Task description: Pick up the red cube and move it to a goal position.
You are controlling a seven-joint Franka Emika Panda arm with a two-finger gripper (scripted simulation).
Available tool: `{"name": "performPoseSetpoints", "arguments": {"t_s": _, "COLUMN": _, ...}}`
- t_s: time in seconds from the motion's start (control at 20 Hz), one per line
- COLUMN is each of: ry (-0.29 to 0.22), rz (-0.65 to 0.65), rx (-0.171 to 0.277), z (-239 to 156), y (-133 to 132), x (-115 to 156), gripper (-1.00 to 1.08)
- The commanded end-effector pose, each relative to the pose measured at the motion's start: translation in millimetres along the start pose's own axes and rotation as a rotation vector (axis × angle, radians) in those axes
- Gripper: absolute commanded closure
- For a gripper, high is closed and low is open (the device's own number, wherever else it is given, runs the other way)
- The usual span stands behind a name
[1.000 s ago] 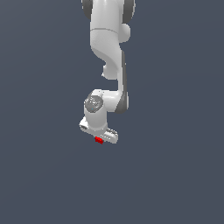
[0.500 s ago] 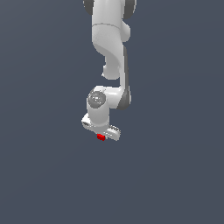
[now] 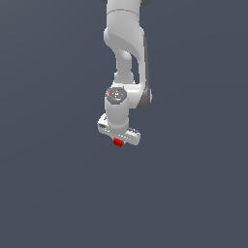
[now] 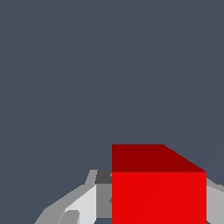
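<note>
Since a second ago my arm has carried the red cube [image 3: 117,142] a little toward the exterior view's right and slightly upward, and the cube sits at the same spot under my hand in every frame.

From the exterior view, I see my white arm [image 3: 127,58] reaching down from the top of the picture, with the jaws' housing tilted and the red cube peeking out just below its lower edge. The cube touches nothing else that I can see; all around is plain grey-blue. No goal marker shows here, and whether that grey is a desk surface or empty backdrop I cannot tell. The fingers themselves are too small to make out from here.

From the wrist view, the cube [image 4: 158,188] fills the near corner, one bright face toward the camera and a darker face above it. A pale grey finger [image 4: 83,202] stands against one side of it and a sliver of another shows at the opposite side, so my jaws [image 4: 151,199] are narrowed onto the cube and holding it. This the exterior view could not settle.

I judge the pick is done and the carry is in hand. Next I must hold my grip firm while travelling to the goal, which neither view shows.
</note>
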State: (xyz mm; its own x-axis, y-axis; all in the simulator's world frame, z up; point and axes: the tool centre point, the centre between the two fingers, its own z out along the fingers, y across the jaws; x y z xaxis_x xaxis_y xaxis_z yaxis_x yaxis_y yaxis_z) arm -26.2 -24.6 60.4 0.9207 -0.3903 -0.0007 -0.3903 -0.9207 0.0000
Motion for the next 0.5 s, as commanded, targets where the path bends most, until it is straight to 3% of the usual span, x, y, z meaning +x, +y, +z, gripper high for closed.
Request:
{"name": "performPoseSetpoints", "arguments": {"t_s": 0.0, "ry": 0.0, "rz": 0.0, "rx": 0.0, "z": -7, "y": -3, "x": -10, "gripper": 1.08}}
{"name": "performPoseSetpoints", "arguments": {"t_s": 0.45, "ry": 0.0, "rz": 0.0, "rx": 0.0, "z": -18, "y": -9, "x": -25, "gripper": 1.08}}
